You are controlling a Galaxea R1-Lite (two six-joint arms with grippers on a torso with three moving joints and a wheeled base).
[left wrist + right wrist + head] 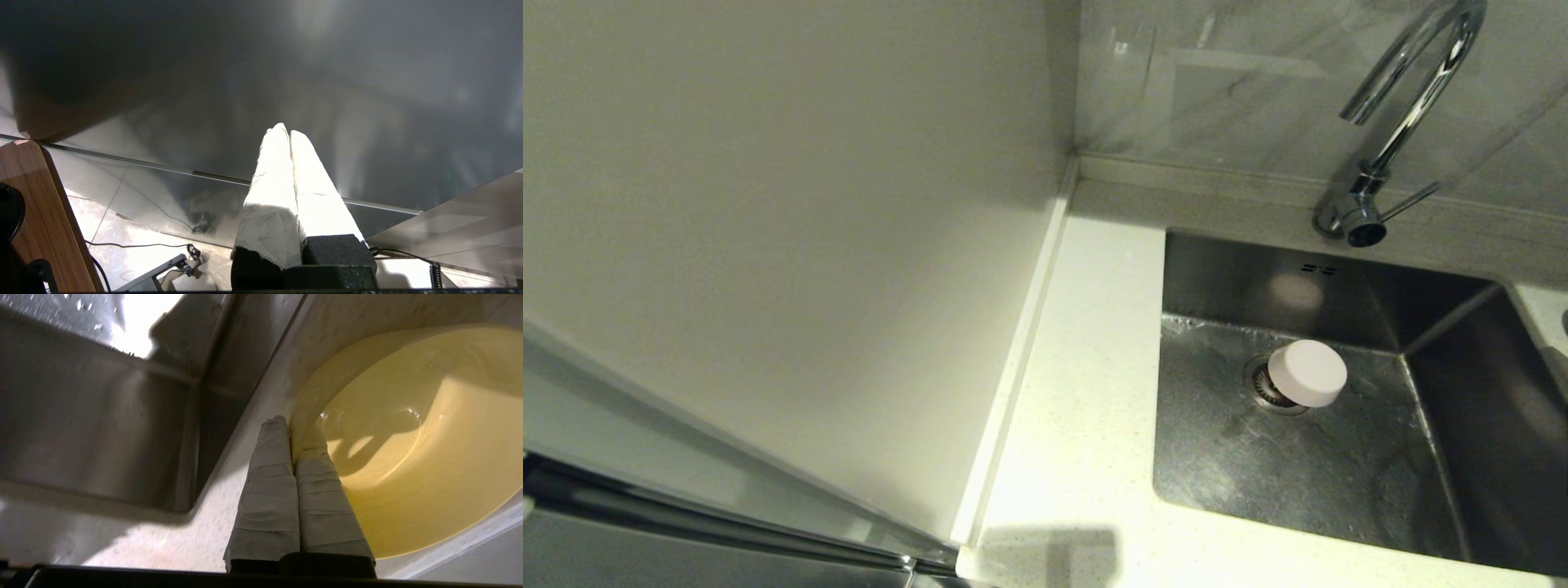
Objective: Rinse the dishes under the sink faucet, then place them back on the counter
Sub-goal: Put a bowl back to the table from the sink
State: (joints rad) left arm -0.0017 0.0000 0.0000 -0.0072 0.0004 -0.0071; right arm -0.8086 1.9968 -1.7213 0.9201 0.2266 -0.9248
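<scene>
Right gripper [292, 424] pinched tight on the near rim of the yellow-green bowl [429, 449], one finger inside the rim, one outside. Bowl sits over the counter [229, 490], just beside the sink [102, 428] corner. In the head view, a pale round cap lies over the drain [1266, 388], below the faucet [1409, 106]. Left gripper [286, 131] parked away from the sink, fingers pressed together, holding nothing.

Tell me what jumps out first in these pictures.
A pale round cap sits over the drain in the steel sink, below the chrome faucet. In the right wrist view, the right gripper pinches the rim of a yellow bowl on the counter beside the sink.
</scene>
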